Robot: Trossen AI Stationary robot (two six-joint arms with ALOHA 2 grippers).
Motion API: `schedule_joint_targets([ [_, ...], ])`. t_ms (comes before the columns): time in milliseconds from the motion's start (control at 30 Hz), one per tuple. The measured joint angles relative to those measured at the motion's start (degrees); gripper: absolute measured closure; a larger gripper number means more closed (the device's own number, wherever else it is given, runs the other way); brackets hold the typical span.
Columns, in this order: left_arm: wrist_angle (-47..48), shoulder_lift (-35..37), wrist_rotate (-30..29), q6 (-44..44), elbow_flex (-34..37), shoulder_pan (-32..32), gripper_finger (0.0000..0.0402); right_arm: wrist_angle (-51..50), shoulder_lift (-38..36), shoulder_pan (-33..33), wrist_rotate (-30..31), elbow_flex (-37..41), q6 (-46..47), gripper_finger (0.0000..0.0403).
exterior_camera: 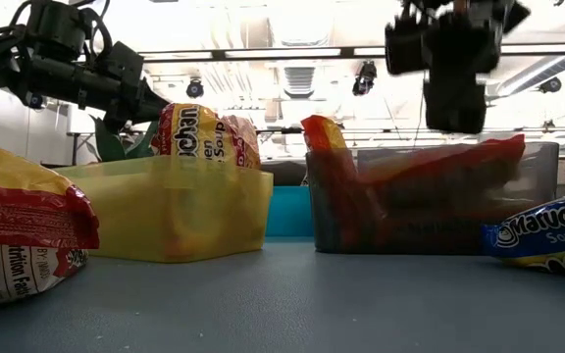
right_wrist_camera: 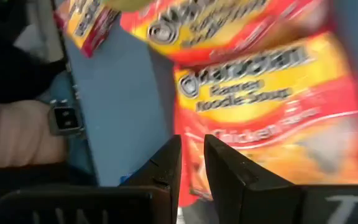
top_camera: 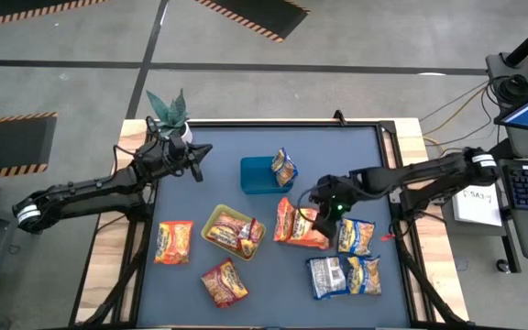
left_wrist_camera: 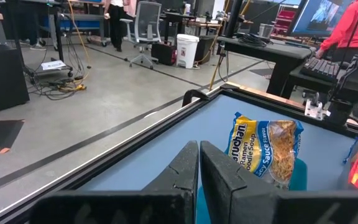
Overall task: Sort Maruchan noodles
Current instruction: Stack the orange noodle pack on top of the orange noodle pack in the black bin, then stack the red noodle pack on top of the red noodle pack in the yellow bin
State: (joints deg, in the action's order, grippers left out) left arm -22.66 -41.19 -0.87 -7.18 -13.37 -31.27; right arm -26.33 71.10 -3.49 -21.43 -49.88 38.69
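The table [top_camera: 218, 192] carries three trays: yellow-green [top_camera: 211, 220] just left of centre, blue at 12 o'clock, dark just right of centre. Noodle packets [top_camera: 174, 242] lie in and around them. The right gripper [top_camera: 320, 220], fingers nearly closed, is empty over the dark tray. The left gripper [top_camera: 196, 163] hovers at 10 o'clock, fingers closed, empty.

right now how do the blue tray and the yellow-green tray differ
The blue tray sits farther back on the table; the yellow-green tray sits nearer the front, left of it. The blue tray holds one blue-and-yellow packet propped upright at its right side; the yellow-green tray holds red-orange packets lying across it. Both are small open square trays.
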Motion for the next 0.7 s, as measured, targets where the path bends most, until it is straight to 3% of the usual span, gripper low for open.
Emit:
schedule_joint_targets([
  [133, -0.1, 0.0, 0.0, 0.0, 0.0, 0.0, 0.0402, -3.5, -2.1, 0.0, 7.2, -4.8, -5.3, 0.0345],
  [267, 0.0, 0.0, 0.0, -0.8, 0.0, 0.2, 0.0402, -0.3, -2.8, 0.0, 12.2, -8.1, -17.5, 0.0345],
  [467, -1.6, 0.1, 5.2, -4.5, 0.0, 1.5, 0.0402, 11.6, -2.8, 1.0, 12.5, -6.6, -37.4, 0.0345],
  [700, -2.2, 0.3, 8.9, -8.9, -2.8, 5.4, 0.0402, 17.1, -4.7, 4.4, 12.6, -3.6, -50.6, 0.0345],
])
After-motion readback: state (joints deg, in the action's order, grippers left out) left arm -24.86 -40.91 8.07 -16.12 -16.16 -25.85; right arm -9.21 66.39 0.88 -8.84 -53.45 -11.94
